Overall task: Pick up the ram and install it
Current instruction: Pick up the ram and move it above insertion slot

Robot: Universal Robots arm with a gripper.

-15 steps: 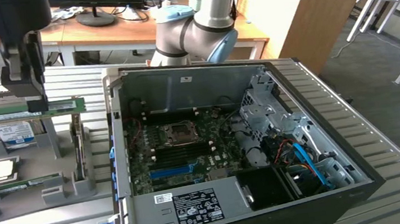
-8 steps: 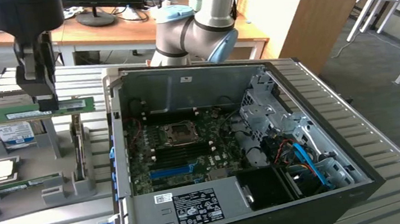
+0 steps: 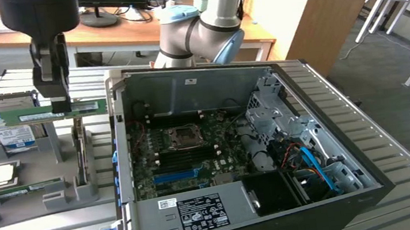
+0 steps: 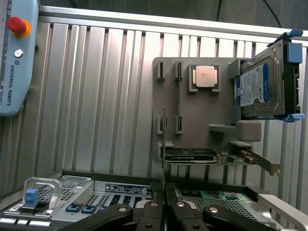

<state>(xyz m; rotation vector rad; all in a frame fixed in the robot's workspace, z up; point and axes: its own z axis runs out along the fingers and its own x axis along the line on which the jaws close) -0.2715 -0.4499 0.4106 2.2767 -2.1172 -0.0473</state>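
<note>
We find the gripper (image 3: 56, 107) clamped on the upper edge of the ram (image 3: 27, 116), near mid-length, which we judge keeps the stick level and balanced, raised over the grey parts holder (image 3: 14, 209) beside the open computer case (image 3: 186, 88).

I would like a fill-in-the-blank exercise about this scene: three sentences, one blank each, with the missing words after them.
1. The gripper is shut on the ram, whose board is ___ in colour.
2. The computer case lies with its side ___, so the motherboard shows.
3. In the exterior view, the hard drive stands on that view's ___ of the computer case.

Missing words: green; open; left.
</note>
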